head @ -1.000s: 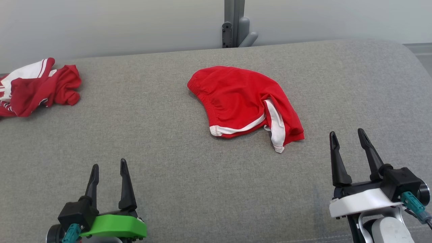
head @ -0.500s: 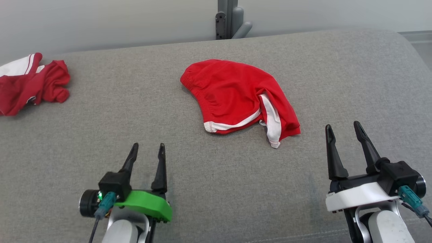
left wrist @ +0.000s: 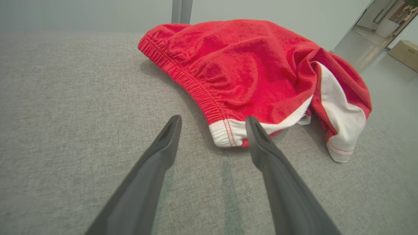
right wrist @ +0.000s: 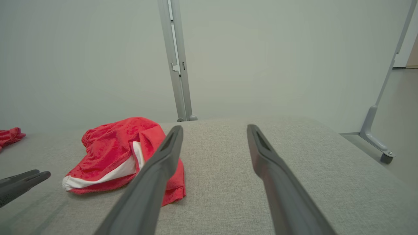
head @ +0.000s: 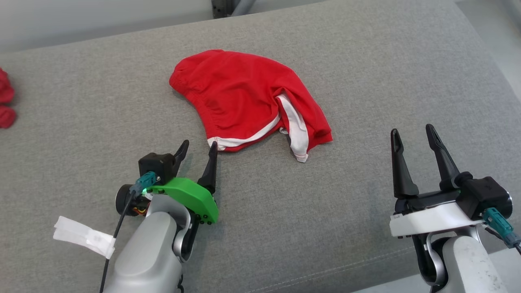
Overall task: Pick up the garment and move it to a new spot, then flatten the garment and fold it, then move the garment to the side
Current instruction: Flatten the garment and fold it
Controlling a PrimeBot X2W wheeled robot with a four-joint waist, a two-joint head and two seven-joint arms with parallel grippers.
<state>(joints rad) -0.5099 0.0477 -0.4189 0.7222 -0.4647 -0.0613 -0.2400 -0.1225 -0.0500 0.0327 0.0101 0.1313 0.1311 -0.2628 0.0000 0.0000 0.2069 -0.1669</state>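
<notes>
Lying crumpled at middle of cushion [head: 81, 101], red shorts [head: 240, 93] are seen w/ L gripper [head: 200, 143] just beside white hem [left wrist: 228, 133], jaws wide, empty; R gripper [head: 411, 129] wide, empty, nr right edge.

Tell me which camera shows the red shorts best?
The left wrist view: the red shorts lie close, waistband elastic and hem stitching sharp. The head view shows their whole outline; the right wrist view hides part behind a finger.
</notes>
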